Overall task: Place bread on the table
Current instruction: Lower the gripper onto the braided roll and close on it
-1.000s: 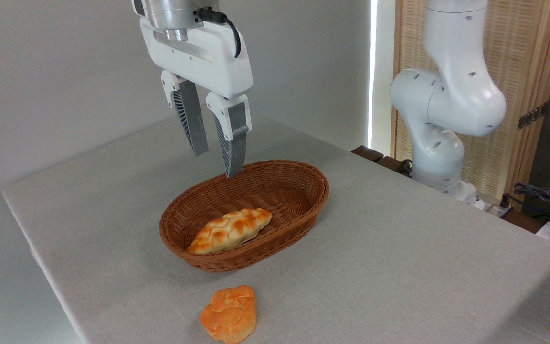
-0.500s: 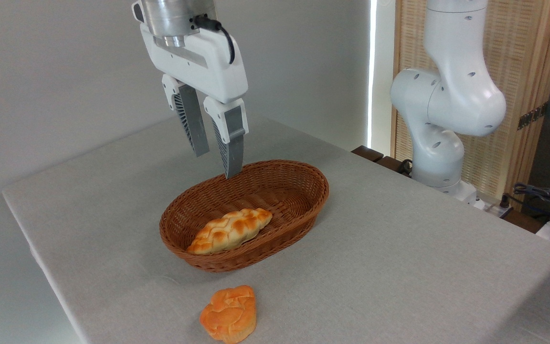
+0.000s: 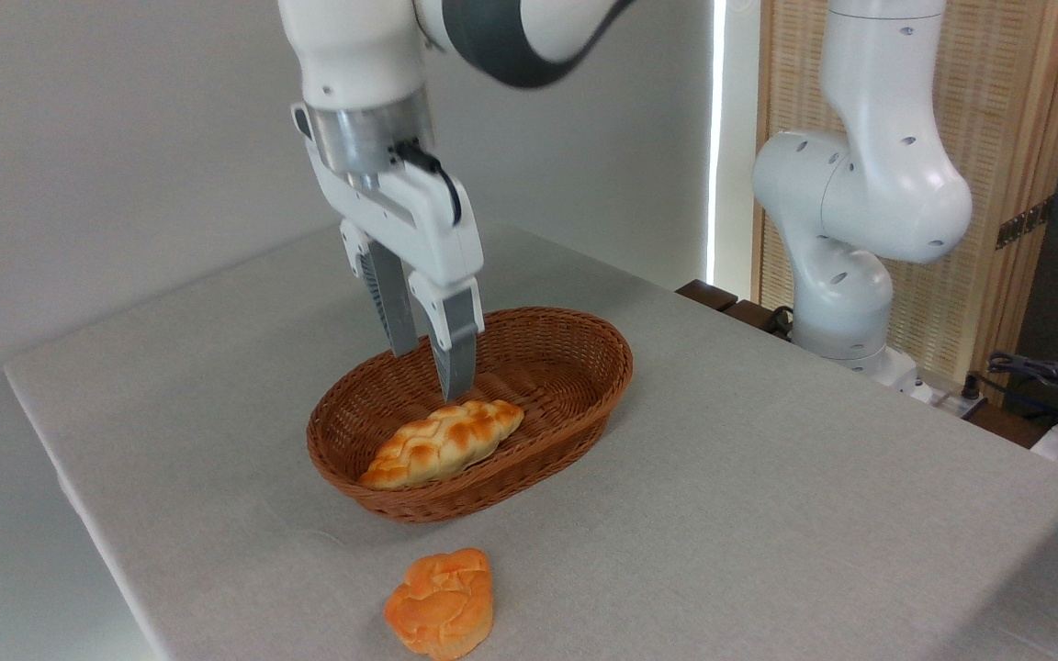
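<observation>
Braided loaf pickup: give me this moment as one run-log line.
phase: approach | gripper: open, above braided loaf | loaf: in wicker basket, ungrasped | round bun: on table

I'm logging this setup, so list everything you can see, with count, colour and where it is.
bread: one, cream with golden-brown patches, lying in the basket
basket: one, brown wicker, oval, middle of the table
bun: one, orange, on the table in front of the basket, apart from it
table: one, light grey cloth top
screen: one, tan woven, behind the arm at right
cables: a few, dark, at the right edge past the table
arm: one, white, base behind the table at right
gripper: one, white with grey fingers, open, tips down over the basket, above the bread, not gripping it
</observation>
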Action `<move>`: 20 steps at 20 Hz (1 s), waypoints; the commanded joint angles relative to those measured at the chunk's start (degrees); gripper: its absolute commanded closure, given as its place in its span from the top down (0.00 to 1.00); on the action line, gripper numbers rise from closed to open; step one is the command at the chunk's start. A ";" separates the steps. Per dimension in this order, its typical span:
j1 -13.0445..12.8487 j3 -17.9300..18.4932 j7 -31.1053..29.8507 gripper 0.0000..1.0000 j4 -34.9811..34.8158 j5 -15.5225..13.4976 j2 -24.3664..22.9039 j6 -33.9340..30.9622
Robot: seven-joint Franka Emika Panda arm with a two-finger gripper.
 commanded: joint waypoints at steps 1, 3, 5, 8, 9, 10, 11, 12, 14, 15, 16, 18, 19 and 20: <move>-2.04 0.52 0.94 1.00 -7.45 -0.89 -2.18 4.54; -2.05 0.52 1.21 1.00 -9.30 -0.71 -2.00 5.94; -2.92 0.52 1.30 1.00 -11.41 -0.71 -1.83 9.27; -3.01 0.52 2.26 1.00 -12.47 -0.27 -1.48 10.96; -3.01 0.52 3.13 1.00 -12.82 -0.18 -1.30 11.48; -3.01 0.44 3.66 1.00 -13.35 -0.18 -1.21 12.10; -3.01 0.43 3.67 1.00 -13.96 -0.18 -1.04 12.80; -3.01 0.43 3.67 1.00 -14.58 -0.18 -0.95 13.59; -3.10 0.43 3.76 1.00 -15.46 -0.18 -0.86 14.56; -3.10 0.00 3.76 1.00 -15.81 -0.18 -0.86 14.56; -3.10 -0.18 3.84 1.00 -16.16 -0.18 -0.77 14.65; -3.10 -0.18 3.84 1.00 -16.34 -0.18 -0.42 14.74; -3.10 -0.18 3.93 0.99 -16.34 -0.18 -0.33 14.83; -3.10 -0.18 3.93 0.94 -16.34 -0.18 -0.33 15.35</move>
